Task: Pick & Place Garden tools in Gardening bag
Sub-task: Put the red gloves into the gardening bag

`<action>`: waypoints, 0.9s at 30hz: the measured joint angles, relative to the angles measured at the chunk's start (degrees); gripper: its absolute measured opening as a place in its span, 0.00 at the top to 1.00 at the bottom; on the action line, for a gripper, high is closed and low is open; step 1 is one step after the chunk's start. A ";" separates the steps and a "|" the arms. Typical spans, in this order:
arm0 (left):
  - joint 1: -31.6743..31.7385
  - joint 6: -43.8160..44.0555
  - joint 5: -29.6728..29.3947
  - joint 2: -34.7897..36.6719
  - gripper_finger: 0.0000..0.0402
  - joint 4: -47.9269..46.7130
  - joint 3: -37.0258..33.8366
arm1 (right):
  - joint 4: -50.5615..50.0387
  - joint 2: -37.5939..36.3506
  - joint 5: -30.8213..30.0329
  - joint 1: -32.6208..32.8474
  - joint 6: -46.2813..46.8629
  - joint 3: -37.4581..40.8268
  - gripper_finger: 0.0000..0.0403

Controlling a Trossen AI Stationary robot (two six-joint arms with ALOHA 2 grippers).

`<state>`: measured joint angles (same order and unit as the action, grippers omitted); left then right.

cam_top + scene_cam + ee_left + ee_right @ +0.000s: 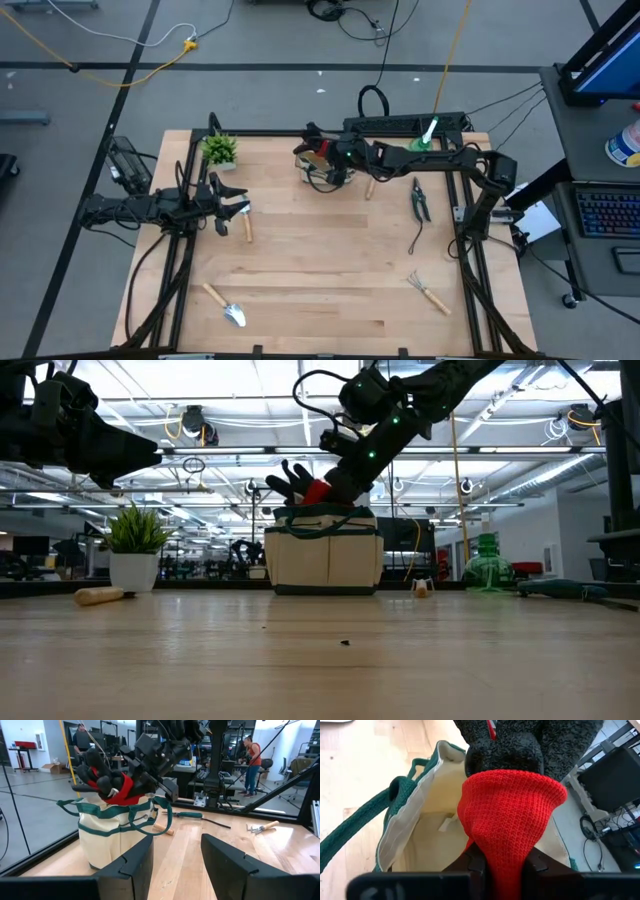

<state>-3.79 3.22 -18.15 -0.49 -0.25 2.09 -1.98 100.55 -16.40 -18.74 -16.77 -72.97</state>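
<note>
Holding glove [512, 815] clenched in right fingers [470, 862] over bag [112, 837] at table's twelve o'clock; release next; left fingers [127, 865] apart, empty.

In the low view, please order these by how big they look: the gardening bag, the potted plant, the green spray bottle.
1. Gardening bag, clearly the largest.
2. Potted plant.
3. Spray bottle, clearly smaller than the plant.

The high view shows the bottle farther from this camera than the plant.
</note>
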 joint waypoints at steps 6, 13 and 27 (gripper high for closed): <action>0.00 0.00 0.00 0.02 0.58 0.00 0.00 | -0.87 0.00 -0.02 0.00 0.03 0.00 0.80; 0.01 -0.02 0.02 0.01 0.58 -0.17 0.00 | -1.27 0.00 -0.15 0.04 -0.34 0.00 0.81; 0.00 -0.02 0.00 0.00 0.58 -0.35 0.02 | -3.10 0.00 -3.32 2.02 -2.75 0.00 0.80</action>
<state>-3.79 3.20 -18.15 -0.49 -0.60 2.11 -5.08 100.55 -19.73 -16.72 -19.52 -72.97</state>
